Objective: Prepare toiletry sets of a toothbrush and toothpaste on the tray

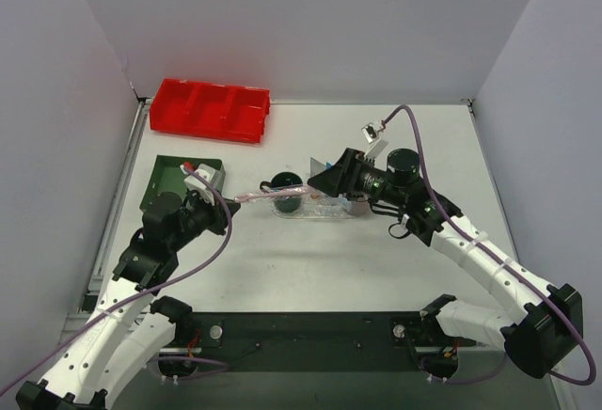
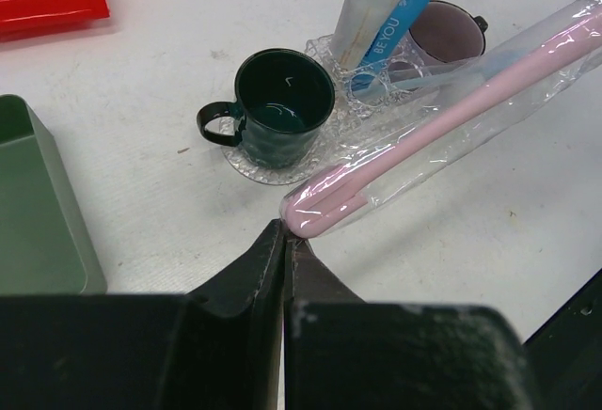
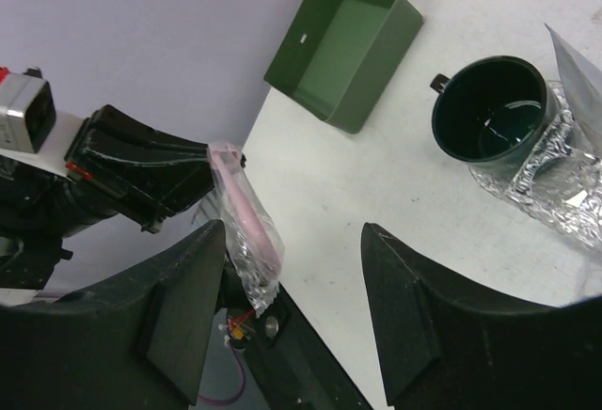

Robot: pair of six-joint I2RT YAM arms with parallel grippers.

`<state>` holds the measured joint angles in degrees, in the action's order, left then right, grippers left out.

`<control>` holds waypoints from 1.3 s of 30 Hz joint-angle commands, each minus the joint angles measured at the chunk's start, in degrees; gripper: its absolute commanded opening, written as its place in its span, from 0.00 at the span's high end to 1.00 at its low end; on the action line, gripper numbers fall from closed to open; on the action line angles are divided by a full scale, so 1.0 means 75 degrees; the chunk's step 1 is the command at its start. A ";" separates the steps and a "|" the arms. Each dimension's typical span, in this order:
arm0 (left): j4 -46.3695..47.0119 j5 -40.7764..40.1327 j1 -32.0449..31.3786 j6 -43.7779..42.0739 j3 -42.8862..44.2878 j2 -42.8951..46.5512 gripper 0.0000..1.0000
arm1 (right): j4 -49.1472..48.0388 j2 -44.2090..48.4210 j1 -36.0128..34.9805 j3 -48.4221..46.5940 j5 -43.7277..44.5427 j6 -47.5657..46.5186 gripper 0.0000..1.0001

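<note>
— Your left gripper (image 2: 285, 241) has its jaws pressed together on the end of the clear sleeve round the pink toothbrush (image 2: 442, 114) and holds it off the table. Your right gripper (image 3: 293, 241) has its fingers apart. The sleeve's other end is just beside one of them, and I cannot tell whether it touches.

— And the rest of the set?

— The tray (image 2: 246, 169) carries a dark green mug (image 2: 282, 100) and a second mug (image 2: 451, 29). The white-grey toothpaste (image 2: 372, 1) and the blue toothpaste (image 2: 400, 24) lean together by that second mug. I cannot say whether they stand inside it. The held toothbrush slants above the tray's near edge, apart from the tubes.

— Which step are you in, then?

— I judge you are bringing this toothbrush to the tray, probably passing it from left to right. Next, centre your right fingers around the handle, not only the loose film, and close them firmly. Only then let the left go. The sleeve looks slippery and could slide.
</note>
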<state>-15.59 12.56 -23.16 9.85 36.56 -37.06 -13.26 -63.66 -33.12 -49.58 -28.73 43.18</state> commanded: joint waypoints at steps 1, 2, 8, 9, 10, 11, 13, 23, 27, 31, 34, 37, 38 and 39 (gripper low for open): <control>0.0380 0.0072 -0.0100 -0.0047 0.0083 0.0066 1.00 | -0.1208 -0.0043 -0.0107 -0.0080 0.0034 0.0605 0.47; 0.0392 0.0072 -0.0111 -0.0047 0.0071 0.0066 1.00 | -0.1255 -0.0043 -0.0142 -0.0080 0.0022 0.0641 0.48; 0.0275 -0.0151 -0.0123 -0.0036 0.0106 0.0101 1.00 | -0.1315 -0.0102 -0.0271 0.0130 0.0092 0.0852 0.51; 0.0286 -0.0139 -0.0123 -0.0036 0.0106 0.0113 1.00 | -0.1326 -0.0090 -0.0306 0.0165 0.0116 0.0875 0.52; 0.0275 -0.0151 -0.0123 -0.0036 0.0118 0.0125 1.00 | -0.1338 -0.0079 -0.0318 0.0235 0.0128 0.0899 0.52; 0.0286 -0.0162 -0.0123 -0.0036 0.0106 0.0125 1.00 | -0.1350 -0.0079 -0.0329 0.0271 0.0139 0.0946 0.53; 0.0252 -0.0186 -0.0135 -0.0036 0.0118 0.0113 1.00 | -0.1420 -0.0079 -0.0388 0.0353 0.0128 0.1028 0.54; 0.0239 -0.0221 -0.0182 -0.0036 0.0118 0.0101 1.00 | -0.1561 -0.0067 -0.0494 0.0482 0.0245 0.1145 0.62; 0.0239 -0.0233 -0.0182 -0.0036 0.0106 0.0101 1.00 | -0.1713 -0.0137 -0.0494 0.0529 0.0198 0.1216 0.69; 0.0251 -0.0233 -0.0182 -0.0036 0.0106 0.0090 1.00 | -0.1736 -0.0207 -0.0494 0.0517 0.0140 0.1216 0.77; 0.0228 -0.0245 -0.0182 -0.0036 0.0083 0.0078 1.00 | -0.1736 -0.0208 -0.0494 0.0506 0.0139 0.1216 0.82; 0.0239 -0.0280 -0.0182 -0.0047 0.0095 0.0066 1.00 | -0.1736 -0.0196 -0.0482 0.0517 0.0151 0.1251 0.85; 0.0228 -0.0291 -0.0193 -0.0059 0.0095 0.0066 1.00 | -0.1736 -0.0184 -0.0493 0.0517 0.0151 0.1285 0.84; 0.0216 -0.0326 -0.0182 -0.0059 0.0083 0.0078 1.00 | -0.1736 -0.0184 -0.0494 0.0517 0.0140 0.1286 0.79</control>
<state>-15.70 10.70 -24.29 9.82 36.56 -36.86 -22.98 -65.30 -36.47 -45.71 -27.44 52.64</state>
